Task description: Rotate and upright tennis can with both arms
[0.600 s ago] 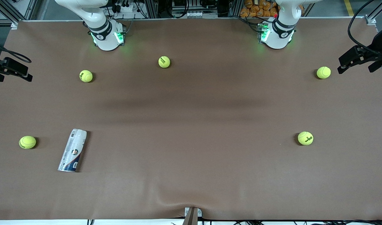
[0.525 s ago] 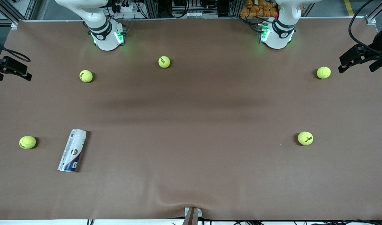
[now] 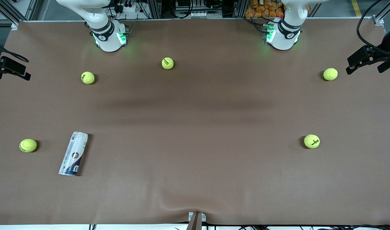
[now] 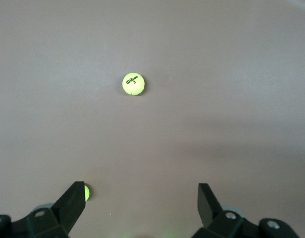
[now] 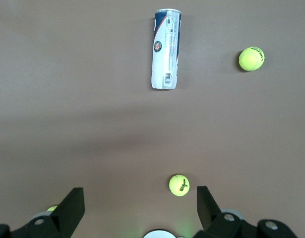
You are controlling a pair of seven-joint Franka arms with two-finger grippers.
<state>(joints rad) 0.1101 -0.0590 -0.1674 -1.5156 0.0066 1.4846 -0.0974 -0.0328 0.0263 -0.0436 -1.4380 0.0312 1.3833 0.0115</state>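
Note:
The tennis can (image 3: 73,153) lies on its side on the brown table, toward the right arm's end and near the front camera. Its dark-blue end points at that camera. The right wrist view shows the tennis can (image 5: 166,48) from high above. My right gripper (image 5: 139,193) hangs high over the table near its own base, open and empty, well apart from the can. My left gripper (image 4: 141,187) is also high up, open and empty, over the left arm's end of the table. Both arms rise from their bases out of the front view's top.
Several tennis balls lie scattered: one (image 3: 28,145) beside the can, one (image 3: 87,77) and one (image 3: 167,63) near the right arm's base, one (image 3: 330,74) and one (image 3: 311,141) at the left arm's end. Black hand parts (image 3: 12,67) (image 3: 365,57) show at the front view's edges.
The black hand parts at both edges of the front view have drifted slightly upward and outward. The can and the balls have not moved.

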